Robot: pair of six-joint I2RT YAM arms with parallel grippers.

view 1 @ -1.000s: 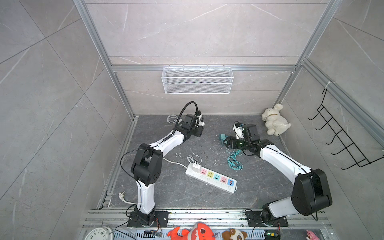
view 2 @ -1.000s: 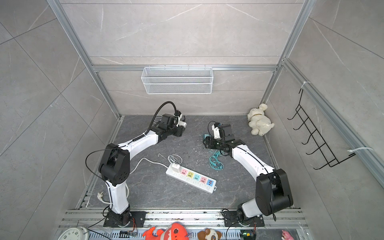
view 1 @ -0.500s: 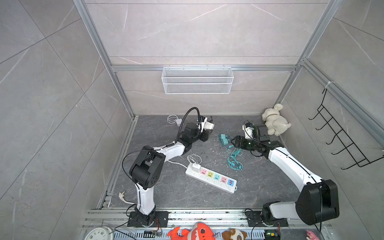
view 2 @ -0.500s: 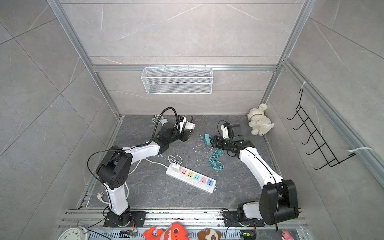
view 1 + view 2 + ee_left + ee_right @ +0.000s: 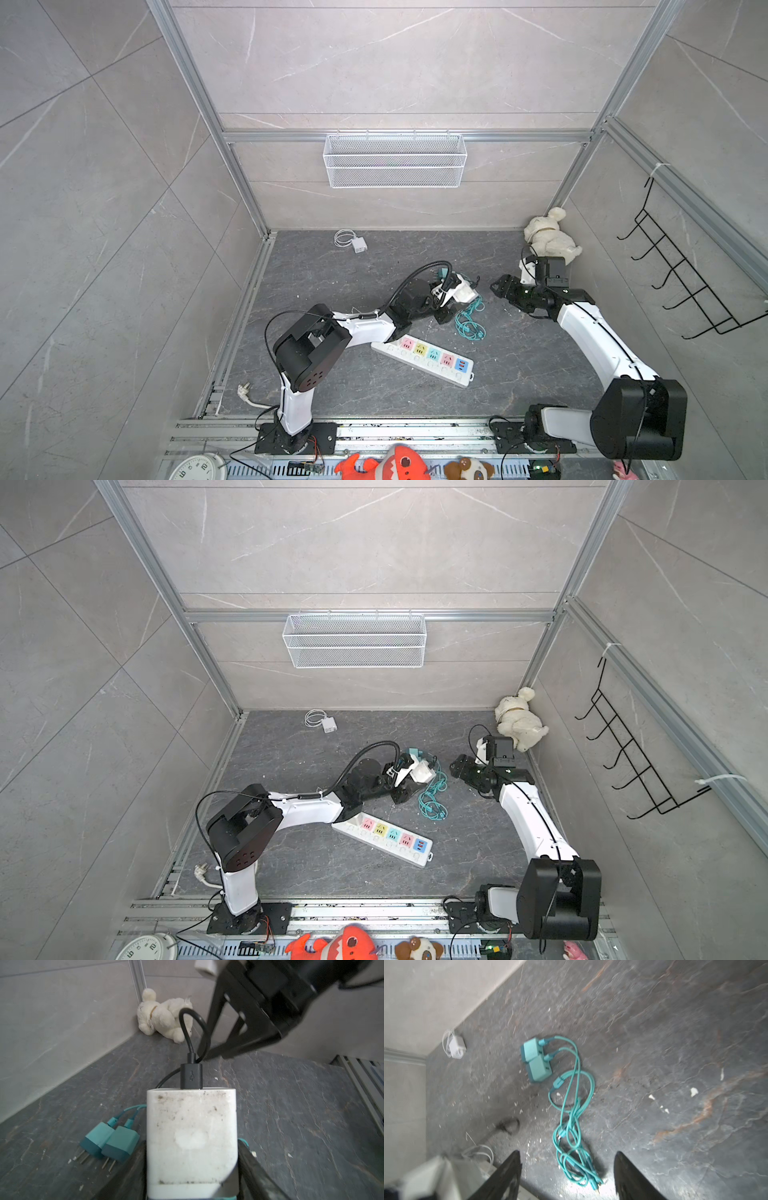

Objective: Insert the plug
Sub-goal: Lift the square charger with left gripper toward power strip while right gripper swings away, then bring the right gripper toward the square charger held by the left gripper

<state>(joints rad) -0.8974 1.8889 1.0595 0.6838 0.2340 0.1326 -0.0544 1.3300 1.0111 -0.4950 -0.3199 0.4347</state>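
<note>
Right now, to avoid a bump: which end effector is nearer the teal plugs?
Left. The left end effector, gripping the charger, is right beside the teal plugs; the right end effector, open, stands apart, further right in a top view.

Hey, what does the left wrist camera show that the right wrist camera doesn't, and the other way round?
Only the left wrist view: the scuffed white charger block clamped between the left fingers, the black USB cable plugged into it, and the white plush dog. Only the right wrist view: the tangled coil of teal cable, and a small white adapter with a white cord by the wall; a blurred white shape at its edge cannot be identified. Both: the two teal plug adapters lying side by side on the dark stone floor.
</note>
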